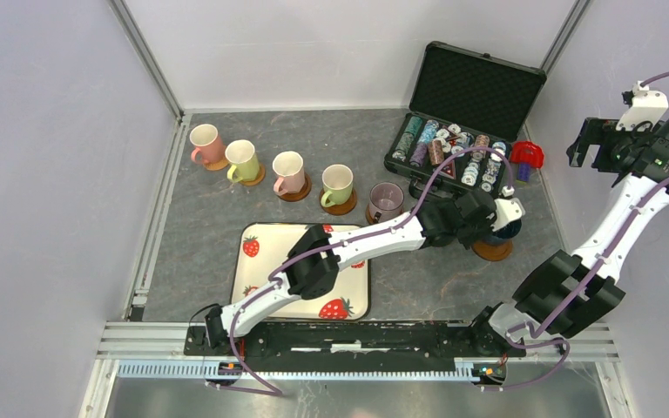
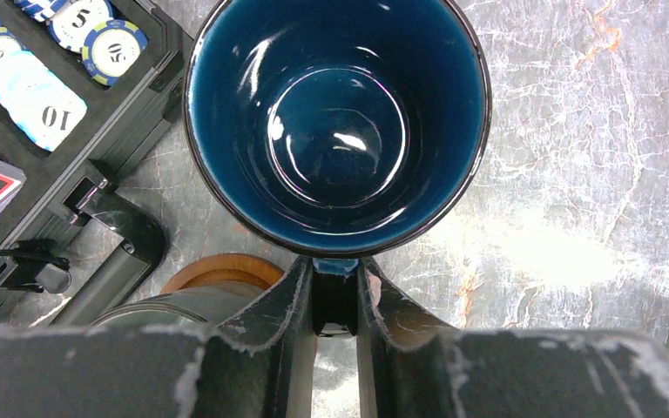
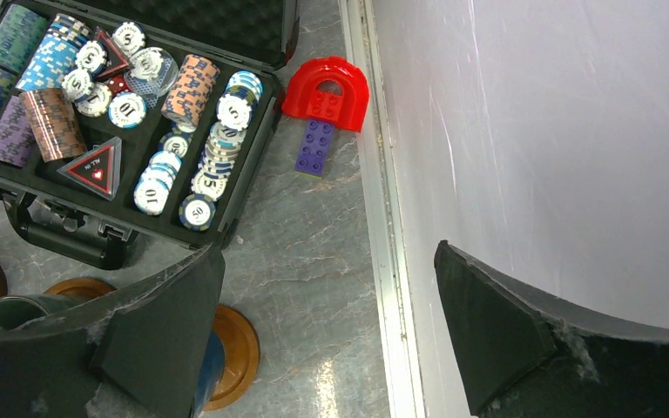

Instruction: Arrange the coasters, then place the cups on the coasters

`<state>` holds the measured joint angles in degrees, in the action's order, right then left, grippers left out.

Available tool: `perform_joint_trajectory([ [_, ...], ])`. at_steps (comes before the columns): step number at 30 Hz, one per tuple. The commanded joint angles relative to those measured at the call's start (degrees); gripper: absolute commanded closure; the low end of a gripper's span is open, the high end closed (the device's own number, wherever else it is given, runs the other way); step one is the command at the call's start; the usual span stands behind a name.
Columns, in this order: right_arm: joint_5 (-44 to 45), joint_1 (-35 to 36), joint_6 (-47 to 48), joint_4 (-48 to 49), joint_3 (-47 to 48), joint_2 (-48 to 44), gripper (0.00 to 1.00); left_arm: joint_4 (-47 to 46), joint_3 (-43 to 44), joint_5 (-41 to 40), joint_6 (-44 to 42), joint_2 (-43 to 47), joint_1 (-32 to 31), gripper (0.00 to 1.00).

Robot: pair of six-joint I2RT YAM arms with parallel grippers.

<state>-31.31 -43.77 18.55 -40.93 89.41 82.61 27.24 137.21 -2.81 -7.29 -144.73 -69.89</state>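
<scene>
1. Currently, dark blue cup [image 2: 335, 131]: glossy, deep blue inside, dark rim, upright. My left gripper [image 2: 335, 266] is pinched narrow on a blue part at its near rim, apparently the handle.
2. Location: right side of the table, just in front of the poker chip case [image 1: 466, 131], over an orange-brown coaster [image 1: 493, 252]. Whether its base touches I cannot tell.
3. Just beside it: dark grey-green cup [image 3: 4, 312] on a brown coaster [image 3: 78, 287].
4. Row to the left: pink cup [image 1: 205, 144], light green cup [image 1: 242, 160], second pink cup [image 1: 288, 172], second light green cup [image 1: 337, 183], mauve cup [image 1: 387, 200], each on one of the row coasters [image 1: 342, 209].
5. Strawberry-print tray [image 1: 261, 261]: near edge, partly under my left arm.
6. Red and purple bricks [image 3: 322, 104]: against the right wall.
7. My right gripper [image 3: 328, 261]: raised by the right wall, jaws spread wide, holding nothing.
</scene>
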Motion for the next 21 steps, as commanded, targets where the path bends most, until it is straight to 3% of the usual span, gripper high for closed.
perform_joint_trajectory([
  [1, -1.1, -0.2, 0.8, 0.8, 1.3, 0.8, 0.02, -8.3, 3.4, 0.8, 3.1, 0.1, -0.4, 0.94],
  [21, -2.0, -0.2, 0.5, 0.9, 1.0, 1.5, 0.02, -8.8, 0.5, 2.4, 5.3, -0.9, -0.2, 0.88],
])
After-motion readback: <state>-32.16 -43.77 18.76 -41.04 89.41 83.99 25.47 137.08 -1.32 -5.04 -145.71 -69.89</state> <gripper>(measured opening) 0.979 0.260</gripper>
